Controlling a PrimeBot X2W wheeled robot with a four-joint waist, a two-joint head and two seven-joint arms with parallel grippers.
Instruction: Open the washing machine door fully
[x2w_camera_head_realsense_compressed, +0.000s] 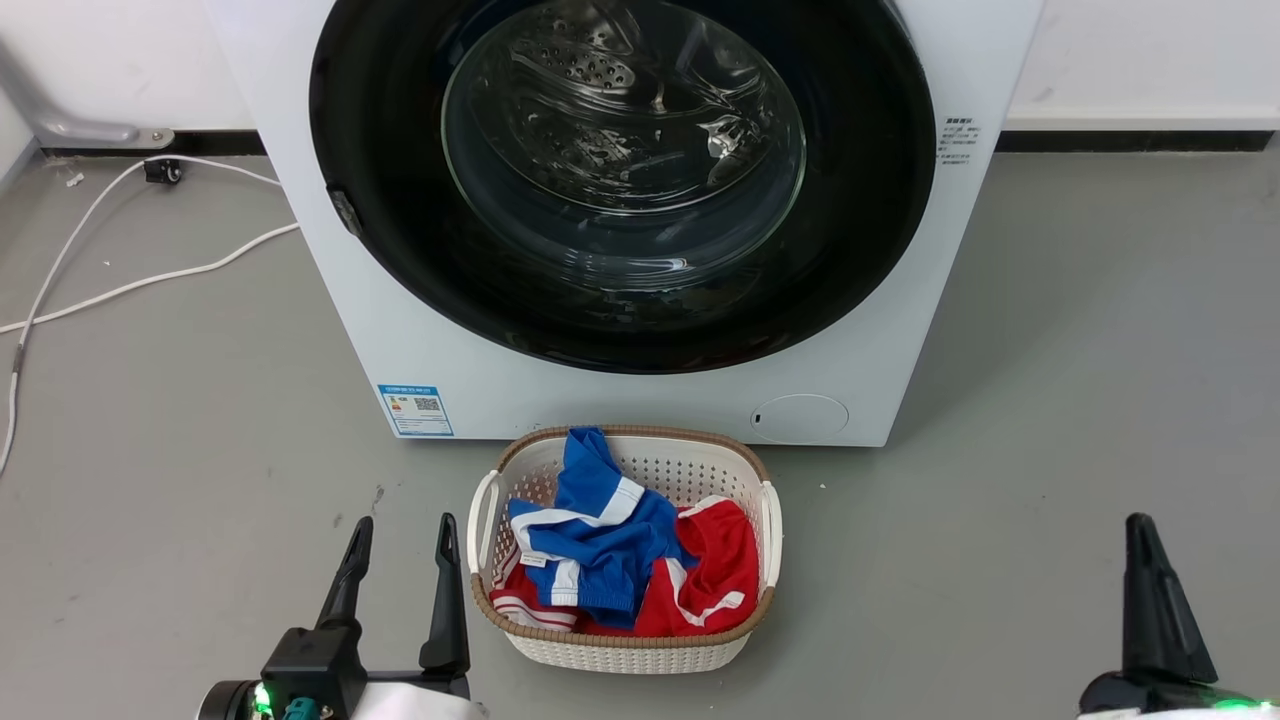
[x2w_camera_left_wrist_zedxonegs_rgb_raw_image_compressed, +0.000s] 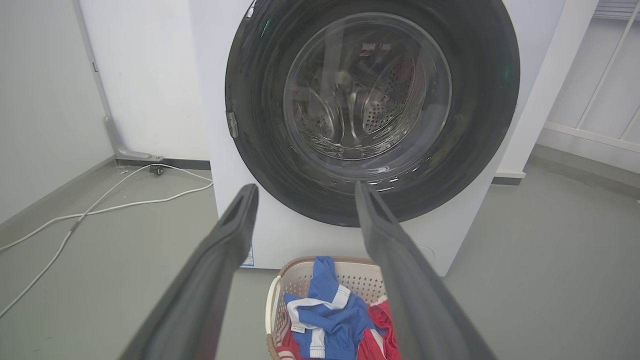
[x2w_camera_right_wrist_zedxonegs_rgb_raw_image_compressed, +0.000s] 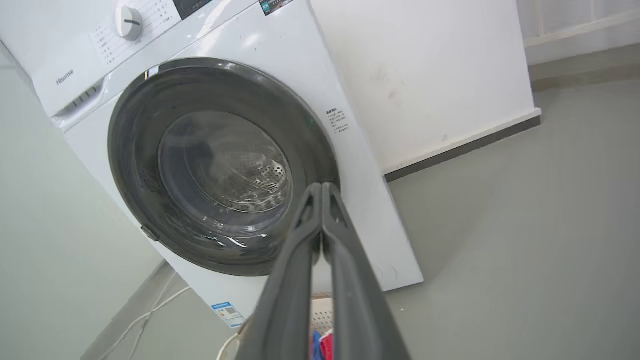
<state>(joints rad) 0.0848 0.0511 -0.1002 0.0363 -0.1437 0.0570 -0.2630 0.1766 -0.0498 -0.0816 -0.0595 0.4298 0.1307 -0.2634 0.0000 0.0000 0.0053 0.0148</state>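
The washing machine door (x2w_camera_head_realsense_compressed: 620, 170): where is it?

Shut, lying flush against the front of the white washing machine (x2w_camera_head_realsense_compressed: 500, 390). It is a glossy black ring around a bulging clear glass bowl, and the perforated steel drum (x2w_camera_head_realsense_compressed: 600, 70) shows through the glass.

Is there a catch on it?

A small grey latch piece (x2w_camera_head_realsense_compressed: 345, 212) sits on the ring's left edge in the head view.

And the left gripper (x2w_camera_head_realsense_compressed: 405, 530)?

Low at the left of the head view, fingers spread apart with nothing between them, well apart from the machine. In the left wrist view its two fingers frame the door's lower part.

The right gripper (x2w_camera_head_realsense_compressed: 1140, 530)?

Low at the right, fingers pressed together and holding nothing, also well apart from the machine. In the right wrist view the joined tips overlap the door's lower right rim in the picture.

What lies between them?

A woven-look laundry basket (x2w_camera_head_realsense_compressed: 770, 520) stands on the grey floor (x2w_camera_head_realsense_compressed: 1100, 400) just in front of the machine. In it a blue-and-white garment (x2w_camera_head_realsense_compressed: 600, 530) lies partly over a red garment (x2w_camera_head_realsense_compressed: 720, 570).

Anything else?

A white cable (x2w_camera_head_realsense_compressed: 150, 280) trails over the floor left of the machine. An energy label (x2w_camera_head_realsense_compressed: 415, 410) is stuck at the front's lower left, a round cover (x2w_camera_head_realsense_compressed: 800, 415) is at its lower right, and a dial (x2w_camera_right_wrist_zedxonegs_rgb_raw_image_compressed: 129, 22) sits on the top panel.
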